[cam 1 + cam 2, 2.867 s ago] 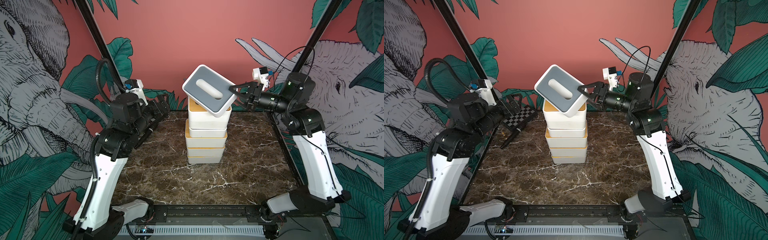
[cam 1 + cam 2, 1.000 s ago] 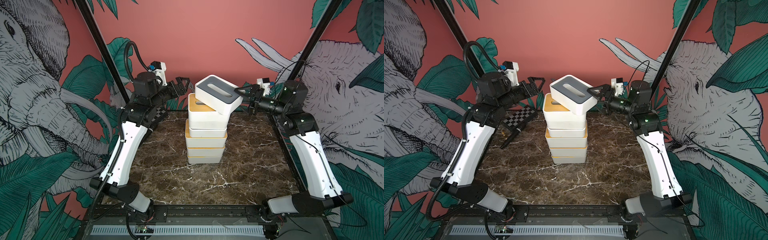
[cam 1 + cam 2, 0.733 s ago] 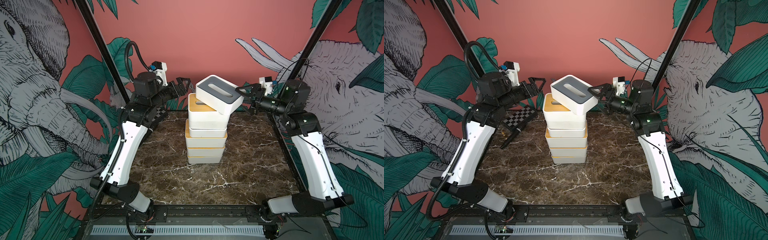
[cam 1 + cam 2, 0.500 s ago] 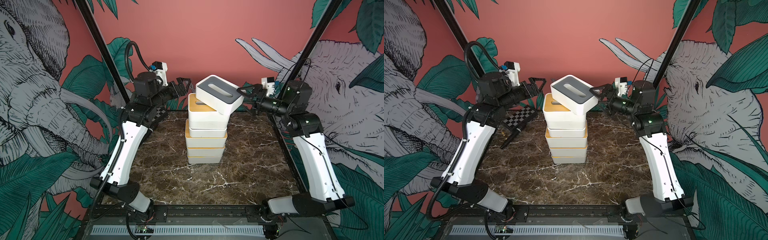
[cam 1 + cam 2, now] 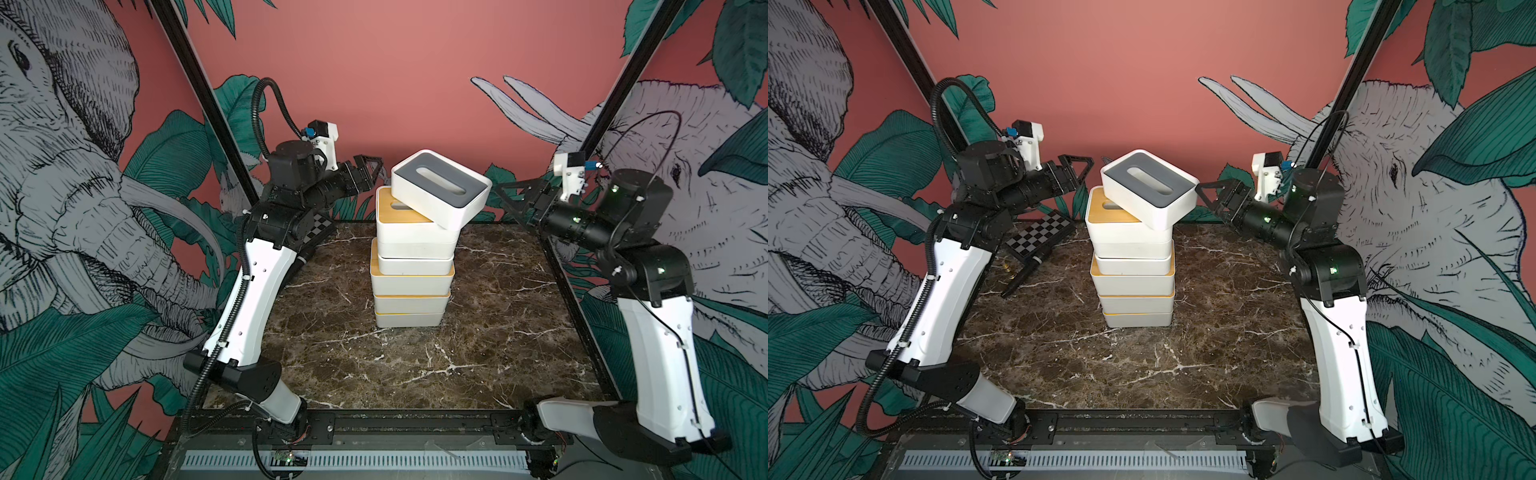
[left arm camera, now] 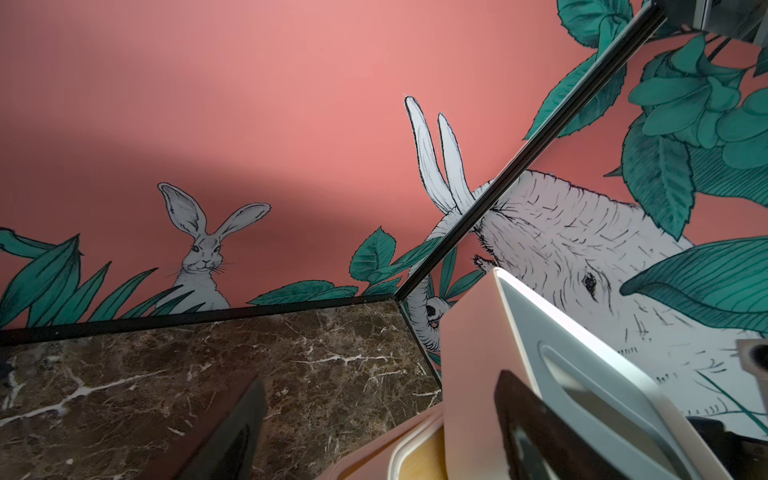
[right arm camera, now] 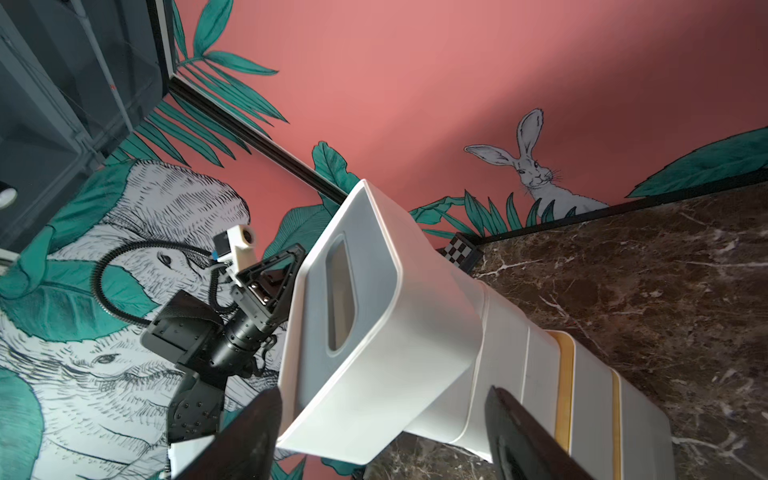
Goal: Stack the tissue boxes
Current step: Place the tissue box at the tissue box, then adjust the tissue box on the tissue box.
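Several white tissue boxes stand stacked mid-table, and both top views show the topmost bamboo-lidded one (image 5: 411, 237) (image 5: 1127, 239). A grey-lidded box (image 5: 440, 189) (image 5: 1148, 187) lies askew and tilted on top, overhanging to the right. My left gripper (image 5: 376, 172) (image 5: 1096, 164) is open at that box's back-left corner. In the left wrist view one finger (image 6: 523, 424) crosses in front of the grey lid (image 6: 590, 374). My right gripper (image 5: 500, 195) (image 5: 1204, 197) is open just right of the box, apart from it. The right wrist view shows the box (image 7: 374, 332) ahead of its open jaws.
A black-and-white checkerboard case (image 5: 1038, 235) leans at the back left, with a black pen (image 5: 1023, 276) in front of it. The marble table (image 5: 374, 365) is bounded by black frame rails and slanted posts. Painted walls close in the back and sides.
The right gripper has drawn back to the right, away from the grey-lidded box, and its jaws have widened. The left jaws narrowed a little. The box stays askew on the stack.
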Motion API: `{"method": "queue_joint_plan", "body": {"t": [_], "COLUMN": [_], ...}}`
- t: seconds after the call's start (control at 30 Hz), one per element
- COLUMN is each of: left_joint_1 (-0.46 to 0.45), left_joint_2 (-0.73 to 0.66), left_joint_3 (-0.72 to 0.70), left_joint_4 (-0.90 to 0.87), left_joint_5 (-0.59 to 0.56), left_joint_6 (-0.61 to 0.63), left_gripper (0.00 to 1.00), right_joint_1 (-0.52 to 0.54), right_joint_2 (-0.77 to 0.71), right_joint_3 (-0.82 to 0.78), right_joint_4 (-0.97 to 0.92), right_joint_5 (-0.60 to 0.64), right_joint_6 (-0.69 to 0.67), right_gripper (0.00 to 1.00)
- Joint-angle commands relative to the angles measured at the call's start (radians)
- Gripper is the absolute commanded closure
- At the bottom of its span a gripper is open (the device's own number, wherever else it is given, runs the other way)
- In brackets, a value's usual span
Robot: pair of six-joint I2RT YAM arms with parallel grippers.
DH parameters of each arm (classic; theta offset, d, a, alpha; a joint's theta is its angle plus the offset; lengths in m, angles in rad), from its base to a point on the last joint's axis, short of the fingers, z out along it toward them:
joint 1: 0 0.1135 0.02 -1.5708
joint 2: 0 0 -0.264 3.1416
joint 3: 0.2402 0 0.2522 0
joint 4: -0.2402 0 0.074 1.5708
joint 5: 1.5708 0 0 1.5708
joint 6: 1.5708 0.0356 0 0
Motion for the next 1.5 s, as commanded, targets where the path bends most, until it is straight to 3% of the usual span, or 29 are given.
{"method": "queue_joint_plan", "body": {"t": [0.0,0.07,0.2,0.33,0.5,1.0,1.47], "left_joint_1": [0.006,0.006,0.006,0.006,0.006,0.003,0.000], "left_joint_2": [0.002,0.007,0.020,0.050,0.067,0.110,0.027], "left_joint_3": [0.041,0.042,0.064,0.099,0.113,0.148,0.092], "left_joint_4": [-0.063,-0.073,-0.091,-0.102,-0.089,-0.030,-0.030], "left_joint_5": [0.051,0.066,0.113,0.156,0.184,0.291,0.289], "left_joint_6": [0.034,0.045,0.064,0.070,0.058,-0.001,0.001], "left_gripper": [0.23,0.31,0.45,0.64,0.75,0.79,0.79], "right_joint_1": [-0.001,0.002,0.029,0.064,0.081,0.116,0.132], "right_joint_2": [-0.047,-0.055,-0.026,0.016,0.050,0.131,0.178], "right_joint_3": [-0.034,-0.053,-0.048,-0.012,0.016,0.106,0.145], "right_joint_4": [0.001,0.006,0.006,0.003,0.001,-0.007,0.007], "right_joint_5": [0.053,0.046,0.035,0.049,0.066,0.072,0.069], "right_joint_6": [-0.045,-0.046,-0.060,-0.071,-0.074,-0.071,-0.065], "right_gripper": [0.48,0.61,0.73,0.80,0.85,0.85,0.84]}}
